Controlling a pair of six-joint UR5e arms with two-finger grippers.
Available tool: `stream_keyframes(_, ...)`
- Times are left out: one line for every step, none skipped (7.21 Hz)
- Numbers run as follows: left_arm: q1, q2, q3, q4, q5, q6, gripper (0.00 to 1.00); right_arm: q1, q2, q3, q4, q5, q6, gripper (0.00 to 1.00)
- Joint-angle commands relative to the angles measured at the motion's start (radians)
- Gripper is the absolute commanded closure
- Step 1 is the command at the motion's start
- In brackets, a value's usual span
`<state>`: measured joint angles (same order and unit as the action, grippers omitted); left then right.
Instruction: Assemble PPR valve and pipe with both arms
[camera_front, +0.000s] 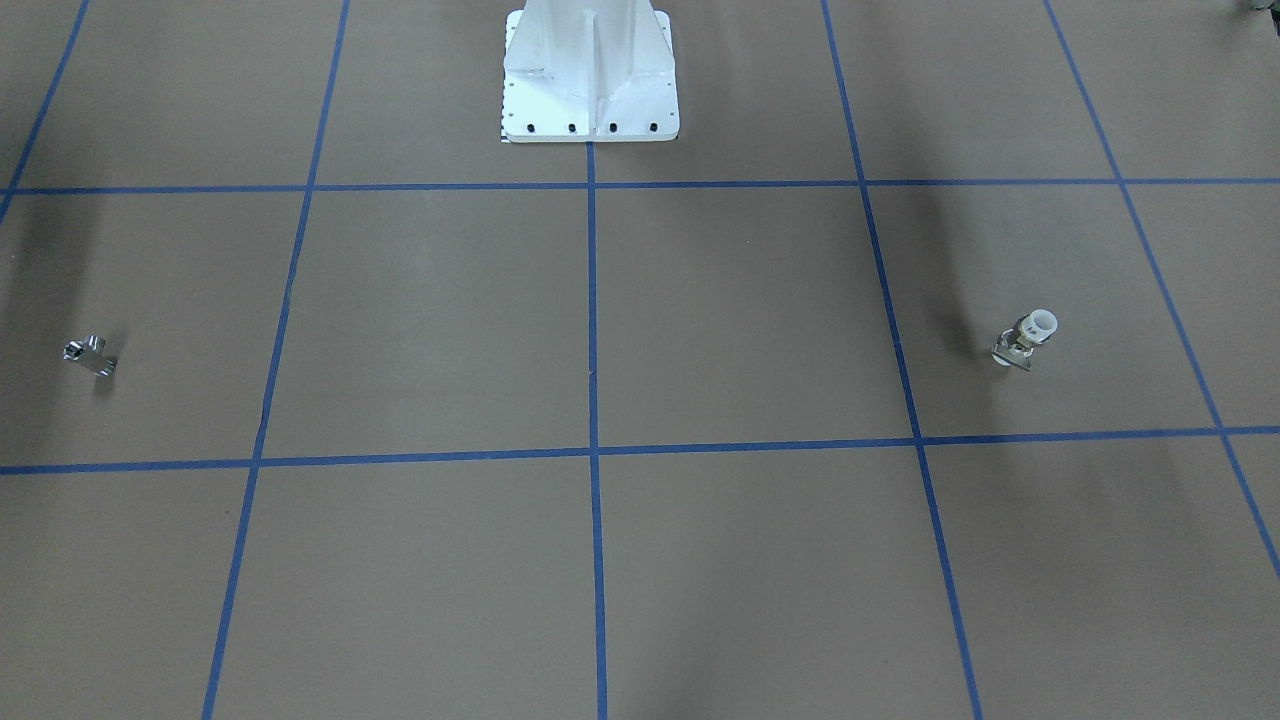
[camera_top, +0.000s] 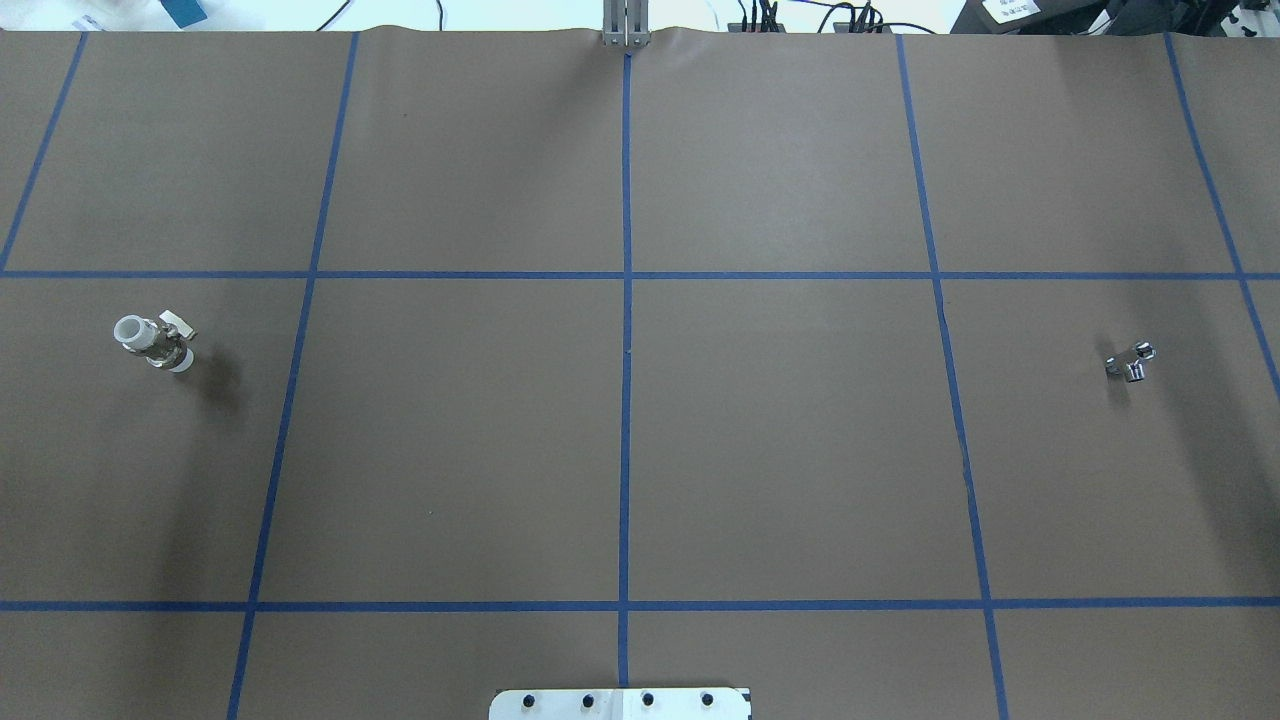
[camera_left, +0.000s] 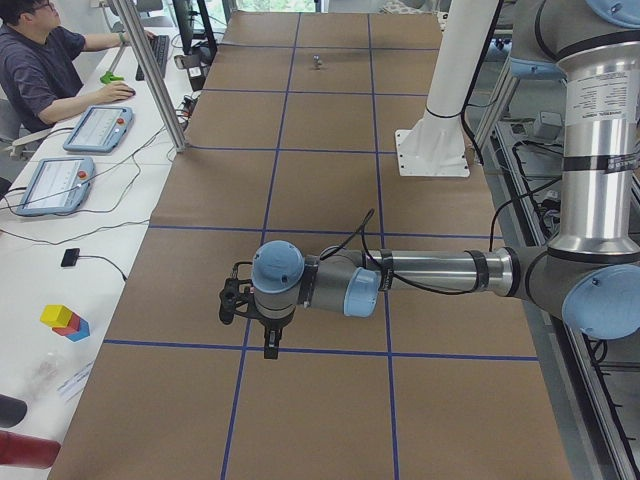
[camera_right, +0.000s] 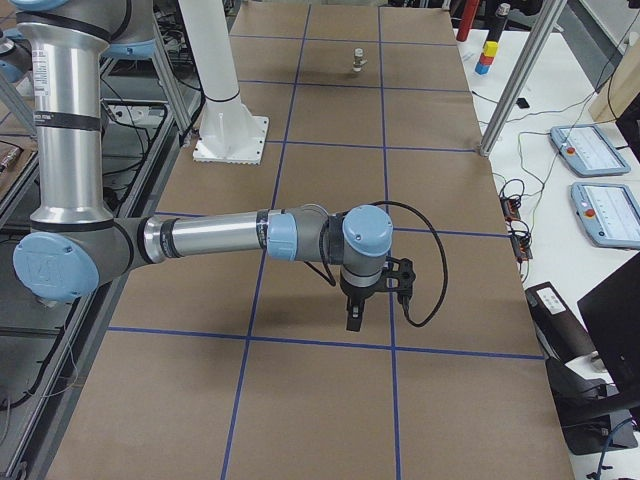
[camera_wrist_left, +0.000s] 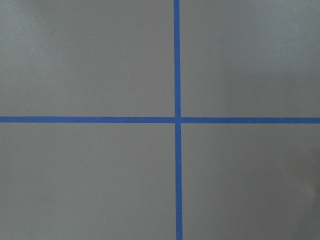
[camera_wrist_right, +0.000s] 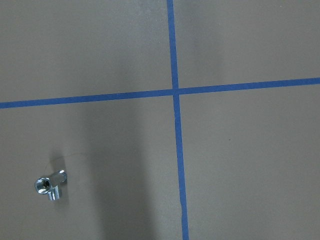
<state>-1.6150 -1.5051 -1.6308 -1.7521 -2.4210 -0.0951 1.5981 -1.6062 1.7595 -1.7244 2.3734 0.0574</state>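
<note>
The PPR valve (camera_top: 153, 342), white-ended with a metal handle, stands on the brown table on the robot's left side; it also shows in the front view (camera_front: 1027, 338) and far off in the exterior right view (camera_right: 357, 62). A small silver pipe fitting (camera_top: 1131, 362) lies on the right side, and shows in the front view (camera_front: 90, 355) and the right wrist view (camera_wrist_right: 51, 185). The left gripper (camera_left: 268, 345) and right gripper (camera_right: 353, 318) hang above the table and point down. They show only in the side views, so I cannot tell if they are open or shut.
The white bolted pedestal (camera_front: 590, 80) stands at the robot's edge of the table. Blue tape lines (camera_wrist_left: 176, 120) grid the brown surface. An operator (camera_left: 45, 60) sits at a side desk with tablets (camera_left: 55, 185); more tablets (camera_right: 600, 210) lie on the other side.
</note>
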Motion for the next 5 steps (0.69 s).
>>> stream_keyframes(0.003, -0.019, -0.010, 0.008, 0.000, -0.009, 0.00, -0.003, 0.047, 0.006, -0.010, -0.010, 0.015, 0.00)
stream_keyframes(0.007, -0.059, -0.015, 0.009, -0.001, -0.097, 0.00, -0.003, 0.052, 0.009, -0.003, -0.007, 0.015, 0.00)
stream_keyframes(0.068, -0.090, -0.018, 0.009, -0.004, -0.182, 0.00, -0.003, 0.046, 0.008, 0.000, -0.011, 0.012, 0.00)
stream_keyframes(0.140, -0.095, -0.018, 0.003, -0.001, -0.204, 0.00, -0.003, 0.008, -0.001, 0.011, -0.010, 0.006, 0.00)
stream_keyframes(0.214, -0.098, -0.052, -0.003, 0.016, -0.310, 0.00, -0.004, 0.005, 0.005, 0.063, -0.005, 0.015, 0.00)
